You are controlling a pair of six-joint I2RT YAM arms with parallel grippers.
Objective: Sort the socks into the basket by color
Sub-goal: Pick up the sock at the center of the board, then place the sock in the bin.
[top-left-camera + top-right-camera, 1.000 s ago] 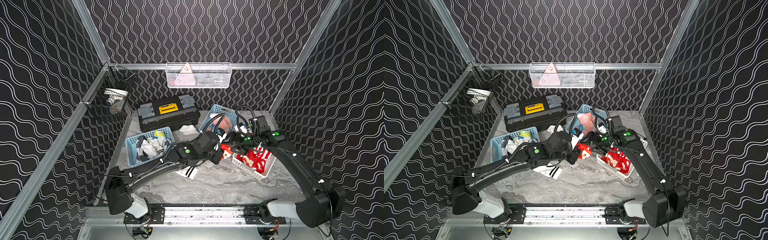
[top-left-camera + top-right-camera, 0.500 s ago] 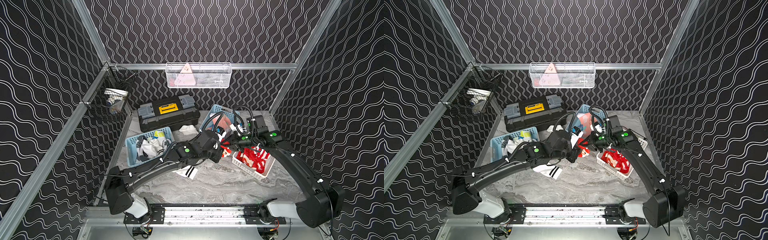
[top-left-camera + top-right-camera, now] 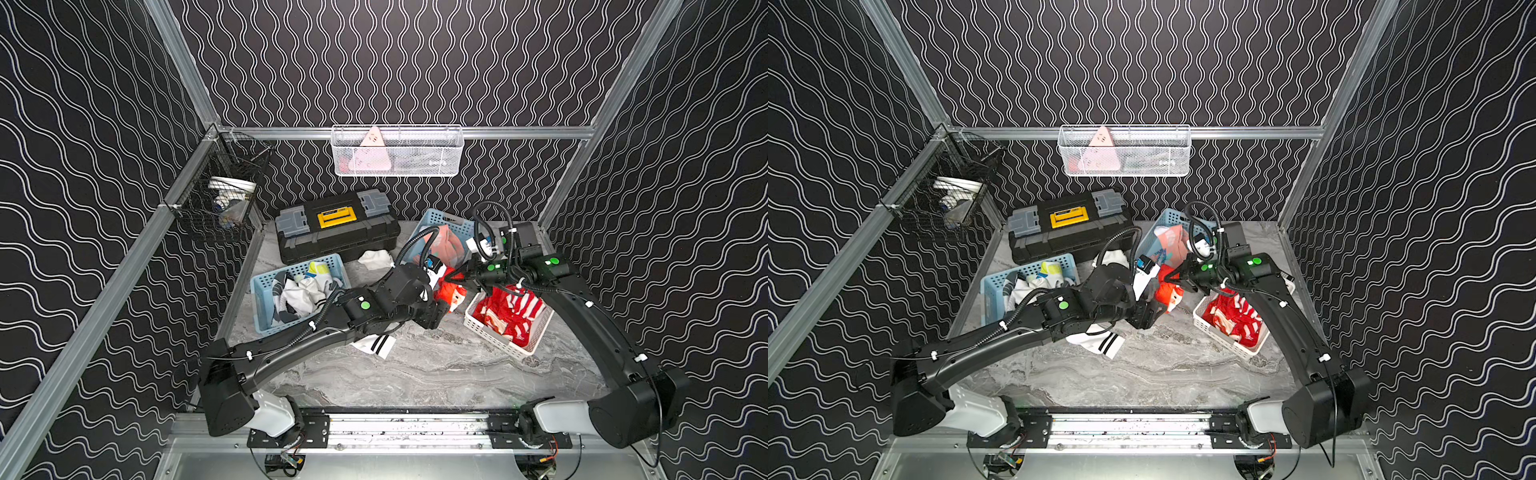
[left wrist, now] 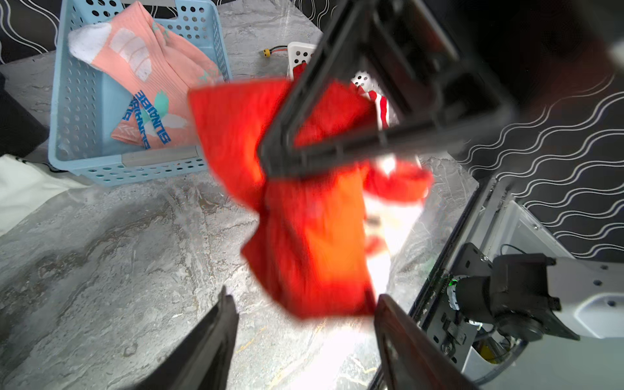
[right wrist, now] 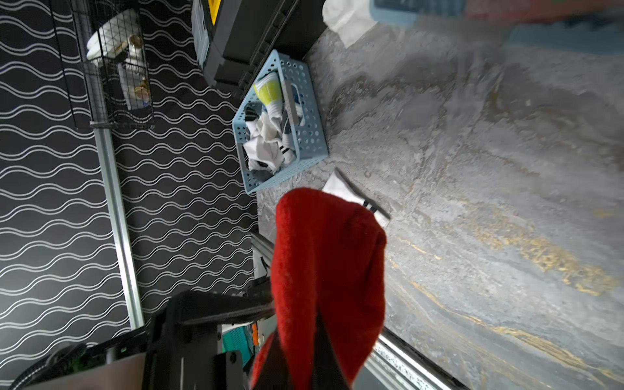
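Right claw (image 4: 273,165) pinches limp, crumpled red sock (image 4: 304,236) above marbled table (image 4: 101,236).

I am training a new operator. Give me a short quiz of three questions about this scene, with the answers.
1. True or false: the left tool stands open and holds nothing.
2. Which tool grips the red sock? A) left B) right C) both
3. Fill in the colour: the white basket holds mostly ___ socks.
Key: 1 true. 2 B, the right tool is shut on it. 3 red.
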